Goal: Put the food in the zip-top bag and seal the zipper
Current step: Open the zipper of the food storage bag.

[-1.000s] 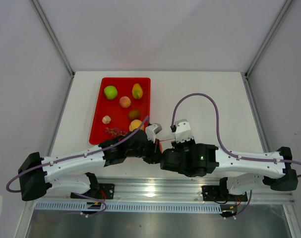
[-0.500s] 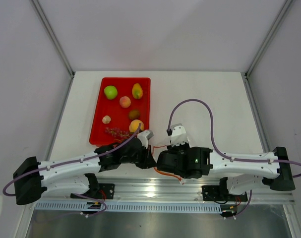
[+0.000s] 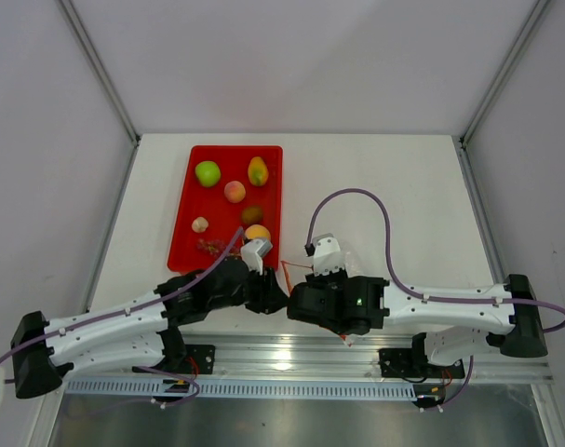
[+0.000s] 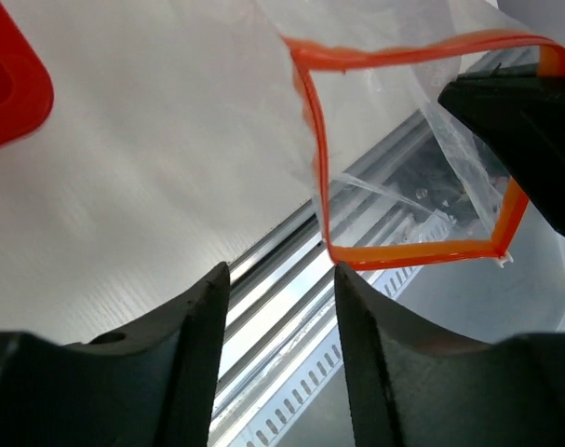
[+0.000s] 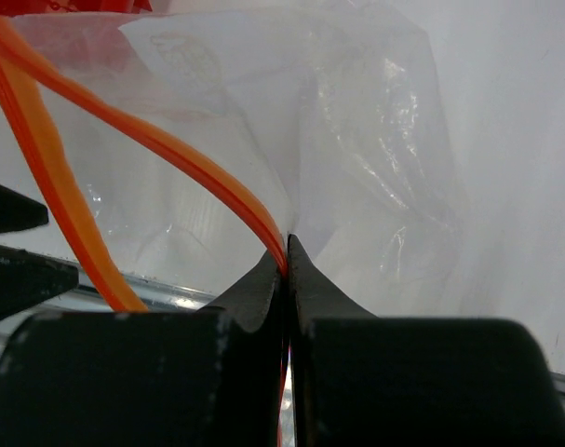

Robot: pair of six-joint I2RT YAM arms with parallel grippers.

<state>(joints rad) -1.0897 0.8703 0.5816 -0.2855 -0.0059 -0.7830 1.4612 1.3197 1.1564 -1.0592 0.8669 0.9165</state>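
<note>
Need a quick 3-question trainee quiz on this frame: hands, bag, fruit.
1. True or false: the right hand is shut on the zipper.
2. Multiple choice: where is the green apple? A) inside the zip-top bag; B) on the red tray; C) between the right hand's fingers.
3. Fill in: the left hand is ___ (open or shut).

Key: 1 true; 2 B; 3 open.
</note>
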